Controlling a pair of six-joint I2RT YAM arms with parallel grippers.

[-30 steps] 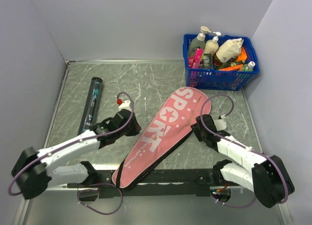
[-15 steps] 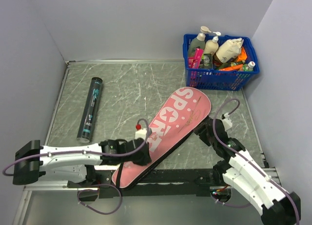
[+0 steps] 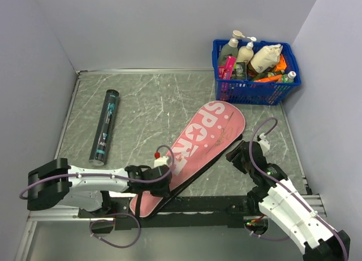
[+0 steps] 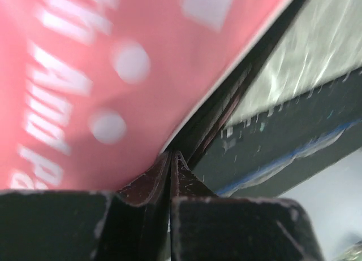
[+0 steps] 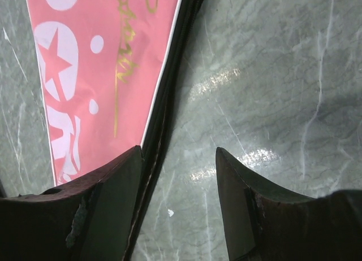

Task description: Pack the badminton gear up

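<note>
The racket cover (image 3: 192, 151) lies flat on the worktop (image 3: 147, 100), a long teardrop of smooth pink fabric. Its broad rounded end points toward the upper right of the overhead view and its narrow end reaches the lower centre. It carries white "SPORT" lettering, a pink star inside the "O" and white dots, and a black band runs along its edge. In the right wrist view the pink cloth shows faint creases and a thin gold scribble.

The left gripper (image 4: 171, 155) is at the narrow end, at the lower centre of the overhead view. It is clenched, its dark matte fingers pressed together with the tips against the black edge band. Whether anything thin is pinched there cannot be told.

The right gripper (image 5: 177, 149) is released over bare worktop just right of the cover's edge. Its two blunt, scuffed fingers stand apart with nothing between them.

The worktop is grey-green, marble-veined and glossy. A slim black tube (image 3: 105, 125) lies at the left, well apart from the cover. A blue lattice plastic basket (image 3: 254, 92) of bottles sits at the upper right.
</note>
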